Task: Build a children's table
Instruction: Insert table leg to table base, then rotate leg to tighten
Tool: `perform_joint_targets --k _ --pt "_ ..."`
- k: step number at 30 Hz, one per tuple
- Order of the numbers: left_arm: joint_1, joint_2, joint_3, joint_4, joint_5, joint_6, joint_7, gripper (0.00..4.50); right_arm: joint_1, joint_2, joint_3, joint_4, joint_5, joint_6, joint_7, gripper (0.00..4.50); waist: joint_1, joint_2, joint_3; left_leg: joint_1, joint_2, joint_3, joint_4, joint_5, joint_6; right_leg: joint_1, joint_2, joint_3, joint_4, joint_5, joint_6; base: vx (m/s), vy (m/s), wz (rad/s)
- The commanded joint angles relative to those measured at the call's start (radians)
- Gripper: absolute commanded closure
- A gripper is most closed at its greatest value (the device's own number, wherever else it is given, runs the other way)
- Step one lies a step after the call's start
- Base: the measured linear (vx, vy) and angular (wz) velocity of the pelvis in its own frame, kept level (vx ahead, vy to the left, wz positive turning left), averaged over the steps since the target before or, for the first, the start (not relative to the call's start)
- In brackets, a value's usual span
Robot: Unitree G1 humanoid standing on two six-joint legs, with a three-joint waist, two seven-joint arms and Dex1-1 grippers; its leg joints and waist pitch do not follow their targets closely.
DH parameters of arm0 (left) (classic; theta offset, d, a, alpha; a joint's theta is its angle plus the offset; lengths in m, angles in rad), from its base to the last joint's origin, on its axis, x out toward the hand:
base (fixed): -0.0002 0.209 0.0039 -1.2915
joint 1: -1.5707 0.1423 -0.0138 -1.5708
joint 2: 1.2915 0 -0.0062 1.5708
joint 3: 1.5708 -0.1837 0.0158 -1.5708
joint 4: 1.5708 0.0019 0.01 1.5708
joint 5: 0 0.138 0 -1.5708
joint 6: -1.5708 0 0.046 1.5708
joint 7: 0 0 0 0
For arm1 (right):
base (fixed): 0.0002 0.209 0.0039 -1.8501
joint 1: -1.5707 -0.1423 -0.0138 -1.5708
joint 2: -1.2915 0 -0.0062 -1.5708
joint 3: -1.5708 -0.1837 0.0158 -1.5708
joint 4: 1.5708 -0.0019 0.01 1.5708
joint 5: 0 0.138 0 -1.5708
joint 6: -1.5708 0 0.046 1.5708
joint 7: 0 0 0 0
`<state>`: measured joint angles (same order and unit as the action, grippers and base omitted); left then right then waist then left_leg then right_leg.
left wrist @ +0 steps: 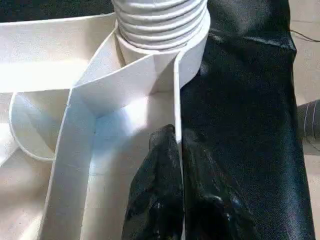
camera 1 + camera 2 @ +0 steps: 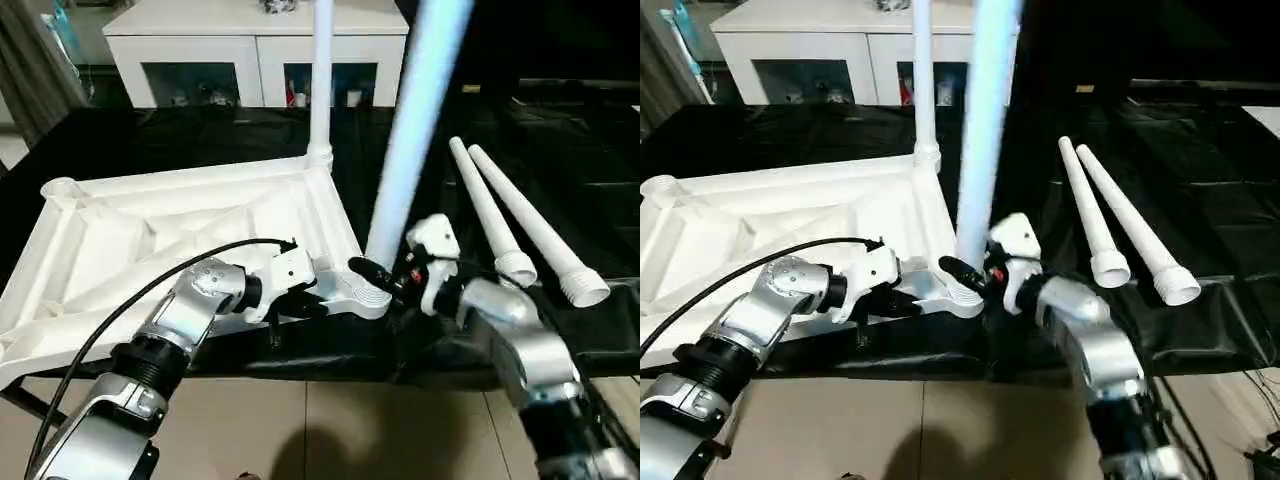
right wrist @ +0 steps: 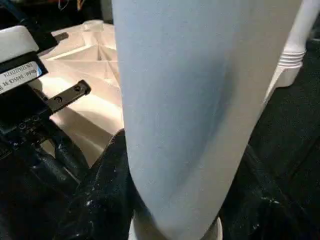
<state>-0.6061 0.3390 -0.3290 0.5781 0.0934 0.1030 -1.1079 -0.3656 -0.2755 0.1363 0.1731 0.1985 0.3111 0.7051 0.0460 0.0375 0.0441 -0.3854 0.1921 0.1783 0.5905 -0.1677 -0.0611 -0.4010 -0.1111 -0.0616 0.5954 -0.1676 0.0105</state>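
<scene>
Smooth white plastic table top (image 2: 200, 215); glossy black cloth (image 2: 560, 180).

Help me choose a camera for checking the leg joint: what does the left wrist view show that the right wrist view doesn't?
Only the left wrist view shows the left gripper pinching the tabletop's thin edge wall, with the leg's ribbed foot seated in the corner socket.
Only the right wrist view shows the right gripper clasped around the leg's smooth shaft, plus a second standing leg beyond.
Both show the ribbed white underside of the tabletop and the black cloth.
</scene>
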Motion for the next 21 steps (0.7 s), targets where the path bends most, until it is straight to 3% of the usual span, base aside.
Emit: perform_joint_targets --k 1,10,16,17,21 --pt "-0.034 0.009 0.010 -0.012 -0.002 -0.013 0.010 4.50 0.020 -0.011 0.038 0.093 -0.029 0.079 0.007 2.65 -0.001 -0.004 -0.057 0.017 0.028 -0.010 -0.088 -0.363 -0.002 0.033 -0.029 0.031 -0.077 -0.320 -0.184 0.000 0.000 0.00" --pt "-0.033 0.004 0.011 -0.003 -0.005 -0.012 0.017 4.50 0.021 -0.029 0.068 0.117 -0.038 0.109 0.045 2.65 -0.008 -0.005 -0.058 0.018 0.028 -0.011 -0.089 -0.387 -0.012 0.032 -0.028 0.031 -0.081 -0.341 -0.176 0.000 0.000 0.00" --pt "-0.038 -0.001 0.011 0.006 -0.008 -0.012 0.019 4.50 0.036 -0.019 0.042 0.149 -0.020 0.129 0.023 2.65 -0.010 0.000 -0.058 0.020 0.028 -0.012 -0.090 -0.415 -0.017 0.030 -0.027 0.030 -0.082 -0.339 -0.182 0.000 0.000 0.00" --pt "-0.039 -0.002 0.011 0.007 -0.008 -0.012 0.020 4.50 0.037 -0.021 0.043 0.153 -0.027 0.128 0.015 2.65 -0.009 0.006 -0.057 0.022 0.027 -0.013 -0.091 -0.426 -0.021 0.030 -0.028 0.030 -0.082 -0.351 -0.179 0.000 0.000 0.00" --pt "-0.041 -0.008 0.013 0.012 -0.011 -0.012 0.023 4.50 0.044 -0.012 0.036 0.150 -0.029 0.119 -0.004 2.65 -0.010 0.002 -0.057 0.024 0.028 -0.014 -0.092 -0.451 -0.028 0.027 -0.027 0.030 -0.086 -0.367 -0.174 0.000 0.000 0.00"
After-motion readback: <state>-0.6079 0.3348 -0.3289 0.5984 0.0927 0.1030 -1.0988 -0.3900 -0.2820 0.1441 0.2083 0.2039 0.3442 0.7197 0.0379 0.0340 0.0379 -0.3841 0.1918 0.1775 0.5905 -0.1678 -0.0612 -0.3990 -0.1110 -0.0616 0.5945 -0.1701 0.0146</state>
